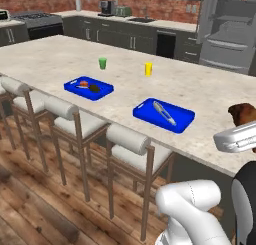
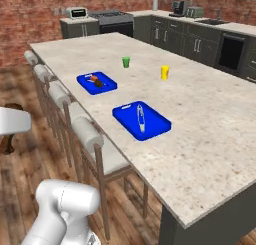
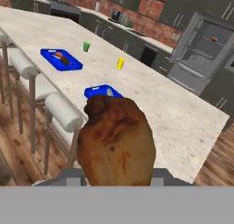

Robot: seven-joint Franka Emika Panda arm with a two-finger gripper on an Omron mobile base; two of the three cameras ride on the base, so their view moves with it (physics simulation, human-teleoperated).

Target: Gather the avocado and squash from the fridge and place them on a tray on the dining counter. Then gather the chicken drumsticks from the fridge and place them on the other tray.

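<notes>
My gripper (image 3: 116, 173) is shut on a golden-brown chicken drumstick (image 3: 116, 136), which hides the fingertips in the hand view. In the left base view the drumstick (image 1: 242, 114) hangs at the right edge, off the near side of the dining counter (image 1: 210, 89). The far blue tray (image 1: 88, 87) holds the orange-red squash (image 1: 84, 83) and the dark avocado (image 1: 94, 89). The other tray (image 1: 163, 114), nearer to me, holds a pale grey elongated thing (image 1: 164, 112). Part of this tray (image 3: 103, 91) shows just beyond the drumstick.
A green cup (image 1: 102, 63) and a yellow cup (image 1: 148, 69) stand on the counter behind the trays. Padded stools (image 1: 131, 149) line the counter's near side. The grey fridge (image 3: 201, 54) stands open beyond the counter, with a small brown item (image 3: 214, 39) on a shelf.
</notes>
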